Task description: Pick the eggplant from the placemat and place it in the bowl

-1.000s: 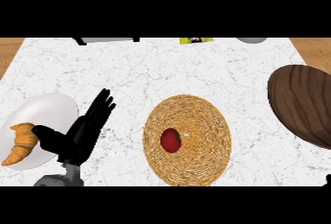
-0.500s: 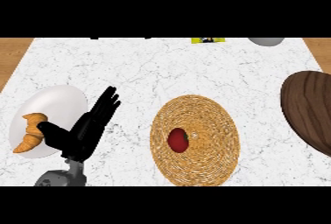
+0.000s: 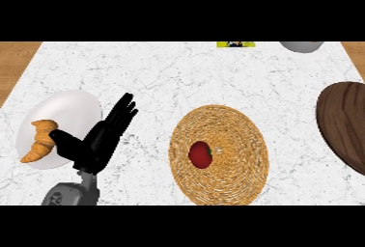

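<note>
Nothing is done yet: the left hand is splayed flat and empty, while the small red object, presumably the eggplant, lies on the placemat to its right; the bowl sits farther right

Place: kitchen, at a counter. Evidence, listed outward from the fingers of my left hand:
- White, grey-veined marble counter top, under and all around my fingers.
- White round plate, just left of my fingers, bearing a golden-brown curved croissant.
- Round woven straw placemat, near, right of my fingers; a dark red rounded vegetable lies on it.
- Dark brown wooden bowl, well right of my fingers, cut by the view's edge.
- Pale grey rounded vessel, far beyond my fingers, rightward; only partly shown.
- Light brown wood surface past the counter's far corners.
</note>
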Robot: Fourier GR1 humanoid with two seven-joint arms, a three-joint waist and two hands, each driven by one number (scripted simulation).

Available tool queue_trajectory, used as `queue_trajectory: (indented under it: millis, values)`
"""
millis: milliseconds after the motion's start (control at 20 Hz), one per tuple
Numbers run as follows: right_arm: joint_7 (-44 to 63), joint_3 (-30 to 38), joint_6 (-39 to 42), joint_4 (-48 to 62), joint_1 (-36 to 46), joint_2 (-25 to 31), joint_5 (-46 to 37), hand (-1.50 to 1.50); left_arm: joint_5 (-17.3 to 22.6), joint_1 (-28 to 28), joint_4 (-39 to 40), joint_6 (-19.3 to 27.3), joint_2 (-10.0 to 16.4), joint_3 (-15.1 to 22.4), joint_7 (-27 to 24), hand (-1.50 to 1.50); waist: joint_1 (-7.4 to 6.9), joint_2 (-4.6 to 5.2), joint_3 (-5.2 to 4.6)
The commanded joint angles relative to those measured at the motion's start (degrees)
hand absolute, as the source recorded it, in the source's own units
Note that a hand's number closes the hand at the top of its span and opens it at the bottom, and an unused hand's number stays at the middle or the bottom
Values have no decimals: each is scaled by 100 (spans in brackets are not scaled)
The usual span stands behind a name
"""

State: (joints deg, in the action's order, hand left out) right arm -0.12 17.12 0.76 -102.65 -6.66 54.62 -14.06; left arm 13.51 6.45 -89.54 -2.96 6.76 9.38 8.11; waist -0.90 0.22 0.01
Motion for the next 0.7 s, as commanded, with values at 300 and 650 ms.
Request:
queue_trajectory:
  millis: [300,650]
  values:
    - [-831,-1358,-781,3080,2170,-668,-1804,150,-178,-8,12,-5,-100,46,-35,0,-130,24,5]
    - [-200,-1552,-107,5114,3492,-1069,-1999,-150,-22,395,31,-25,-105,-100,314,0,-174,40,6]
